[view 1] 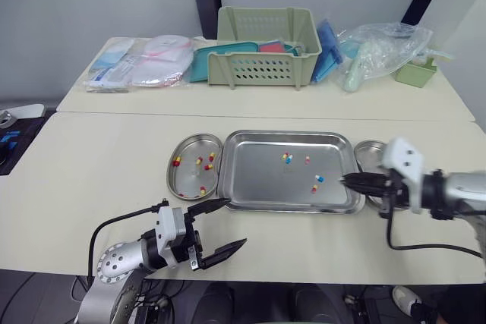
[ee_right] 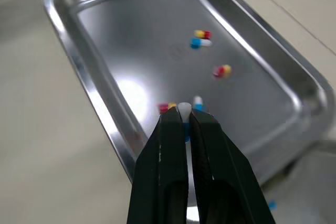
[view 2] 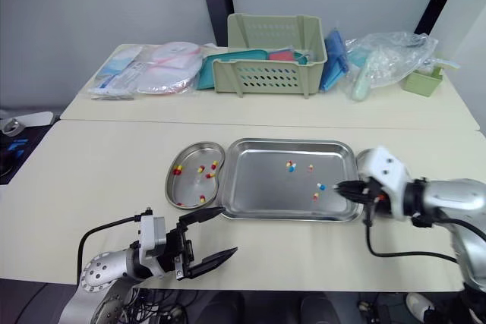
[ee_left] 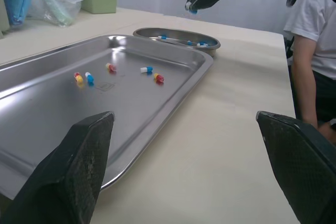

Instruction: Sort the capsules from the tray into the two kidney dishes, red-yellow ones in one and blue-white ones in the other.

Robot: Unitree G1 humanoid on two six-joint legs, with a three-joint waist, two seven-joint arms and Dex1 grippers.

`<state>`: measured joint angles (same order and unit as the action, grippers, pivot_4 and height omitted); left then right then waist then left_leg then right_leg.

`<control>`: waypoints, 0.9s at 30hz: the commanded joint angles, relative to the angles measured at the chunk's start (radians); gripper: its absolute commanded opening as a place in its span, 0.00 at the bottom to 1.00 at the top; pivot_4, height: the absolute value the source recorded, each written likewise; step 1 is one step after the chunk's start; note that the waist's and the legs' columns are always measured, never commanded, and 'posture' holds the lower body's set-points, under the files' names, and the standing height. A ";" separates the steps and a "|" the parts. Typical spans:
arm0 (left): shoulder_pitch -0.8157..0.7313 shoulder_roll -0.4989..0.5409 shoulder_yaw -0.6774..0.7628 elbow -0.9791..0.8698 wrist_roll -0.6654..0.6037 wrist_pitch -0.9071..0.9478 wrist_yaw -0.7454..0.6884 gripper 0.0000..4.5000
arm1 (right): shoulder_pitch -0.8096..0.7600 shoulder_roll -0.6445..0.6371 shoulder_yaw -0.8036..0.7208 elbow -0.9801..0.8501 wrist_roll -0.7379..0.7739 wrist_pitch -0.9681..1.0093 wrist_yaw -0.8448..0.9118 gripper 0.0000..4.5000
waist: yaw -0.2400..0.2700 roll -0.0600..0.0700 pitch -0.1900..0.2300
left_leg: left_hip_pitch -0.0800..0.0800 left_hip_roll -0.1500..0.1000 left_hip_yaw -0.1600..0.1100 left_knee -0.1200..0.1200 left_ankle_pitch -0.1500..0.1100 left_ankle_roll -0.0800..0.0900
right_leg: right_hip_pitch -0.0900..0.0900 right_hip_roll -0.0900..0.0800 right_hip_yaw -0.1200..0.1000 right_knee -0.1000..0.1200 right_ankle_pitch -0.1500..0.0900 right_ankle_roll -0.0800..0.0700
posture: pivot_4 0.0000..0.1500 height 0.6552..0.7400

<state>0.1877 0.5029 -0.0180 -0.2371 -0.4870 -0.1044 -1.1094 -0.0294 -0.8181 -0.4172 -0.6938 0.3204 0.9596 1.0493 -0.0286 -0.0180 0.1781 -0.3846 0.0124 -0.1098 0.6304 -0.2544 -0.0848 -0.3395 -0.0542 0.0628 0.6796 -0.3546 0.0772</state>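
- Here, nearest the robot, the left gripper (view 1: 235, 222) hovers over the counter (view 1: 99, 180) just short of the tray's near left corner. Its jaws are spread wide and empty.
- Right gripper (view 1: 345, 180): poised above the tray's near right rim. The jaws are pinched narrow on a held capsule (ee_right: 184, 110), blue-white, with its white end showing between the tips.
- Tray (view 1: 288, 207): lies centred on the counter between the two dishes. Five capsules lie in it, read from the wrist views as three loose red-yellow capsules (ee_left: 158, 77) and two loose blue-white capsules (ee_left: 146, 69). One mixed pair lies close together toward the far side, with a red-yellow capsule just right of it, and the other two lie toward the near right.
- Left kidney dish (view 1: 171, 180): just beside the tray's left rim, holding several red-yellow capsules.
- Right kidney dish (view 1: 370, 143): just beside the tray's right rim and partly behind the right gripper. The left wrist view shows blue-white capsules in it.
- Step in hand (judgement): a picked blue-white capsule is being carried from the tray to the right kidney dish. The sorting looks well along but unfinished.
- Next move (judgement): a short swing to the robot's right until the tips stand low over the dish's bowl, then the jaws part. A release over the rim could send the capsule rolling onto the counter.
- Farthest: a green basket (view 1: 266, 58), packets (view 1: 140, 62) and a clear bag (view 1: 383, 47) line the back counter, apart from the task.
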 commanded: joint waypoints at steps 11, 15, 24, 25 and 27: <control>-0.031 -0.010 0.003 0.064 -0.017 -0.084 -0.089 1.00 | 0.196 0.080 -0.141 0.022 0.005 -0.064 -0.233 0.01 | -0.004 0.000 0.000 | 0.002 0.000 0.002 0.000 0.000 0.000 | 0.002 0.000 0.002 0.000 0.000 0.000 | 1.00 1.00; -0.022 -0.014 0.005 0.065 -0.016 -0.102 -0.093 1.00 | 0.164 0.094 -0.128 0.065 -0.002 -0.098 -0.295 0.11 | -0.003 0.000 0.000 | 0.002 0.000 0.002 0.000 0.000 0.000 | 0.002 0.000 0.002 -0.001 0.000 0.000 | 1.00 1.00; -0.005 -0.030 0.015 0.062 -0.019 -0.126 -0.072 1.00 | 0.158 0.083 -0.142 0.107 0.022 -0.146 -0.332 0.54 | -0.003 0.000 0.000 | 0.002 0.000 0.001 0.000 0.000 0.000 | 0.002 0.000 0.001 -0.001 0.000 0.000 | 1.00 1.00; -0.001 -0.035 0.018 0.058 -0.021 -0.126 -0.064 1.00 | 0.164 0.084 -0.147 0.108 0.029 -0.158 -0.329 0.60 | -0.003 0.000 0.000 | 0.002 0.000 0.001 0.000 0.000 0.000 | 0.002 0.000 0.001 -0.001 0.000 0.000 | 1.00 1.00; 0.006 -0.039 0.023 0.047 -0.022 -0.125 -0.052 1.00 | 0.180 0.085 -0.157 0.107 0.040 -0.187 -0.318 0.71 | -0.003 0.000 0.000 | 0.002 0.000 0.001 0.000 0.000 0.000 | 0.002 0.000 0.002 -0.001 0.000 0.000 | 1.00 1.00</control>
<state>0.1887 0.4687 -0.0108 -0.1585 -0.4914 -0.2099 -1.1726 0.1431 -0.7242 -0.5321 -0.5714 0.3419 0.8110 0.7223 -0.0316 -0.0179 0.1781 -0.3829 0.0124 -0.1083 0.6300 -0.2544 -0.0848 -0.3378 -0.0544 0.0642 0.6788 -0.3547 0.0773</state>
